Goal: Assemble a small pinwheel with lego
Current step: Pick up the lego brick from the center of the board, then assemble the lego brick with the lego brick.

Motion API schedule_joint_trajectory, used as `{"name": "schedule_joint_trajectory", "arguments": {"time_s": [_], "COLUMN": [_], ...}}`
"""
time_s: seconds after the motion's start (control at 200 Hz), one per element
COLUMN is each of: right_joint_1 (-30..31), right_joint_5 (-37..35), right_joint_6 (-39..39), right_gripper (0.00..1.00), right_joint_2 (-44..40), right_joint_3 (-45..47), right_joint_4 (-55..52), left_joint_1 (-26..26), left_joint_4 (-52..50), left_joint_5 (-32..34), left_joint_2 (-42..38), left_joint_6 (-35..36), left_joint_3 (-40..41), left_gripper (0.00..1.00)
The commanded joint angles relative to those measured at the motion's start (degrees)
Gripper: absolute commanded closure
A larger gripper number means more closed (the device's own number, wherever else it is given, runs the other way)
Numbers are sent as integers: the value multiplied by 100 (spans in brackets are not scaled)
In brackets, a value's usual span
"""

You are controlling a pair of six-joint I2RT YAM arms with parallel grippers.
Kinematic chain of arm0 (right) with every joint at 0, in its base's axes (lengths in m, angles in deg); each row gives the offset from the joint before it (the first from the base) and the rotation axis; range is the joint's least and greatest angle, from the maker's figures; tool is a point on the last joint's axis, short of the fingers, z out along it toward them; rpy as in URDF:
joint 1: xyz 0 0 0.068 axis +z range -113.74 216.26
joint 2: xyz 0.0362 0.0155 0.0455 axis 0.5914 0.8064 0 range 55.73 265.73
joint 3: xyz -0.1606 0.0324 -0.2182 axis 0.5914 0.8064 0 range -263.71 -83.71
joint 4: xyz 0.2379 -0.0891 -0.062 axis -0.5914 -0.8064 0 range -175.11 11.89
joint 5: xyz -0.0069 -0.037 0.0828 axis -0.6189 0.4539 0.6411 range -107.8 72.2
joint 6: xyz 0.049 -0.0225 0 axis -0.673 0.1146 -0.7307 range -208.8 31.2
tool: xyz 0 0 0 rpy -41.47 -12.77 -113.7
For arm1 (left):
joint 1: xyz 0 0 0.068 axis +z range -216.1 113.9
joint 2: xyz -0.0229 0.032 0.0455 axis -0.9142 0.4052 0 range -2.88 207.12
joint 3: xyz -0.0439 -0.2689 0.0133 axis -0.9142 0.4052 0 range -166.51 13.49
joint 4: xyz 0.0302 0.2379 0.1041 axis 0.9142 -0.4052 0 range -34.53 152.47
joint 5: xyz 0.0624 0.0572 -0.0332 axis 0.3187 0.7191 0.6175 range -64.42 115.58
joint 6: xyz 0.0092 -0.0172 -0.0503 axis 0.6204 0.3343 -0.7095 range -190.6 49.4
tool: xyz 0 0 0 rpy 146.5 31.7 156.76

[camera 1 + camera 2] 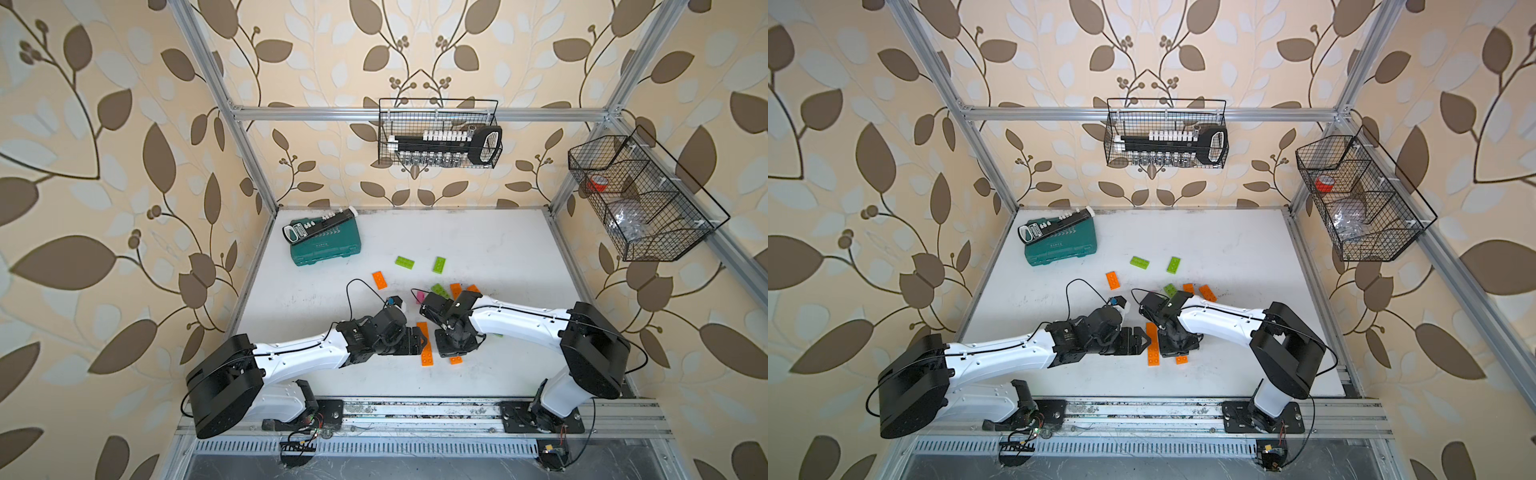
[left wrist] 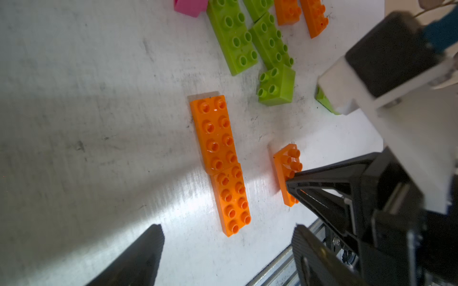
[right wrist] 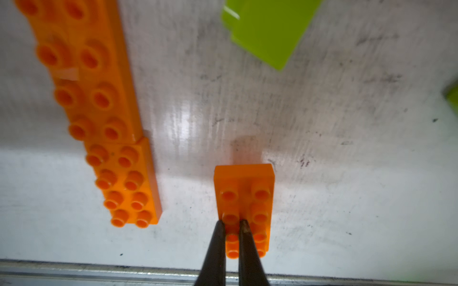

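- Left wrist view: left tool (image 2: 226, 229) spread wide just beside two orange bricks (image 2: 220, 161) lying end to end on the surface (image 2: 99, 123), likely to steady them.
- Beside them, lone orange brick (image 3: 244, 188) lies under the right tool (image 3: 231, 226), pressed together, probably nudging it into line.

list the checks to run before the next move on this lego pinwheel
1. The right hand is shut: ok.
2. Its hold on the lone orange brick: cannot tell; the tips sit among its studs.
3. The left hand is open: ok, jaws wide.
4. The orange pair lies in one straight line: not ok, stepped at the joint.
5. That lone brick lies apart from the pair: ok.
6. The pink brick is in view: ok, partly cut off by the frame edge.
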Motion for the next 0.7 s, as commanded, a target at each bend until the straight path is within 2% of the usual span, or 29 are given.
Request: {"name": "schedule_joint_trajectory", "arguments": {"time_s": [0.0, 0.315, 0.695], "right_joint_1": [4, 47, 46], "right_joint_5": [-33, 334, 517], "right_joint_6": [-95, -69, -184], "right_gripper": [93, 93, 93], "right_joint_2": [-42, 625, 955], "right_joint_3": [-305, -954, -1050], "right_joint_4": [-83, 173, 371], "left_joint_1": [158, 523, 594], "left_joint_4": [54, -129, -131], "left_joint_5": [135, 19, -35], "left_joint_2": [-184, -640, -749], "left_joint_6": [115, 115, 116], "left_joint_3": [54, 380, 493], "left_gripper": [16, 15, 15]}}
